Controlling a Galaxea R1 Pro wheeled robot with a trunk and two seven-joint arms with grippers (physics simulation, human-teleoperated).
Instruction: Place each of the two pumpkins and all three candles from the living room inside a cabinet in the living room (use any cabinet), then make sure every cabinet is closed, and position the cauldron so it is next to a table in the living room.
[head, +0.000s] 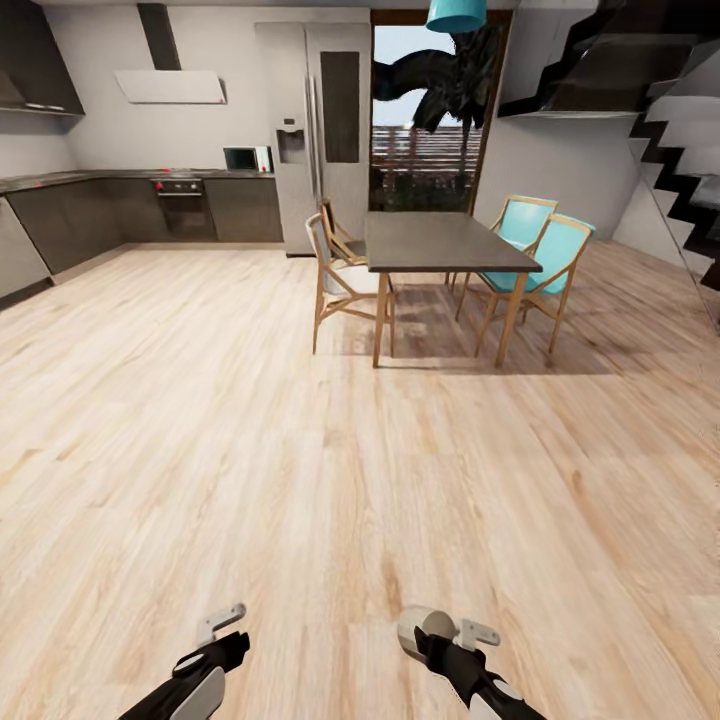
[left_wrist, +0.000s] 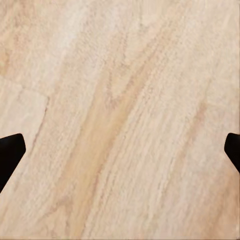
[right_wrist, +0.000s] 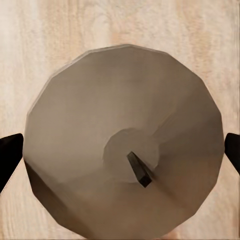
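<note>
I'm parked on the light wood floor (head: 300, 480), looking into an open kitchen and dining area. My right gripper (head: 428, 632) sits low in the head view with its fingers pinching a candle (head: 420, 627), a stubby tan-beige cylinder. In the right wrist view the candle (right_wrist: 125, 140) faces the camera top-on, dark wick (right_wrist: 140, 170) near the middle, with a black fingertip (right_wrist: 10, 152) against each side of it and floor behind. My left gripper (head: 222, 622) is low on the other side, holding nothing; in the left wrist view its fingertips (left_wrist: 10, 152) are spread wide at the frame edges over bare planks.

Ahead stands a dark-topped dining table (head: 440, 245) on wooden legs, with two teal chairs (head: 545, 260) on the right side and two pale wooden chairs (head: 335, 270) on the left. Behind it is a tall steel fridge (head: 310, 130), then a glass door (head: 435, 110) with a plant outside. Dark grey kitchen units (head: 120, 210) run along the left wall with an oven (head: 180, 200), a microwave (head: 245, 158) and a white hood (head: 170, 87). A teal lamp (head: 456, 14) hangs overhead. Black stairs (head: 680, 150) climb at the right.
</note>
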